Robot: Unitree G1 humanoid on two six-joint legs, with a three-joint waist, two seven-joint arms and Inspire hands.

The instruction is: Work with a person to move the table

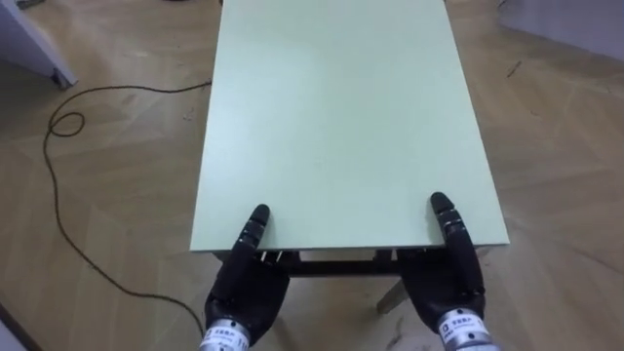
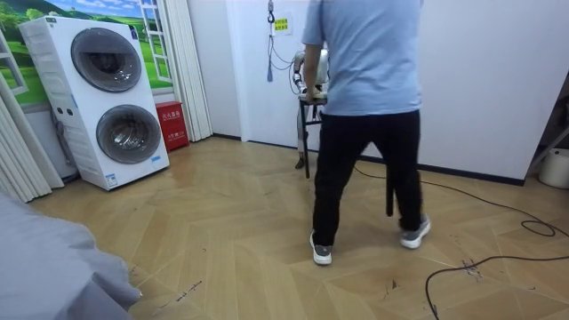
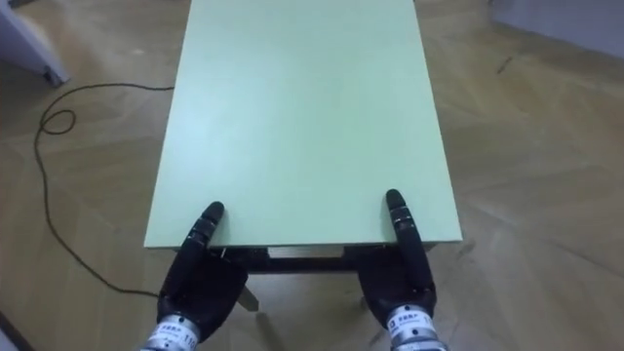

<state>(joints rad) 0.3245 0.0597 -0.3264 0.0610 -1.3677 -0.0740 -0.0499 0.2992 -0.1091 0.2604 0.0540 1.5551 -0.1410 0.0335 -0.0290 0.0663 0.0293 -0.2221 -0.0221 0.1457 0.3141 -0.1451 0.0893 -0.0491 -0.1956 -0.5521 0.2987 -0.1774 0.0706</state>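
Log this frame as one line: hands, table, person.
table: pale green rectangular tabletop | left hand: at near edge | right hand: at near edge | grip: hidden | person: standing by table, back to room camera

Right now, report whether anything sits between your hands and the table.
Nothing visible does. The left hand and the right hand both meet the table at its near edge, each reaching onto its top.

The pale green table point(image 1: 341, 107) stands on a wooden herringbone floor point(image 1: 127, 185). At its near edge, the left hand point(image 1: 244, 285) and right hand point(image 1: 450, 275) touch the top, well apart.
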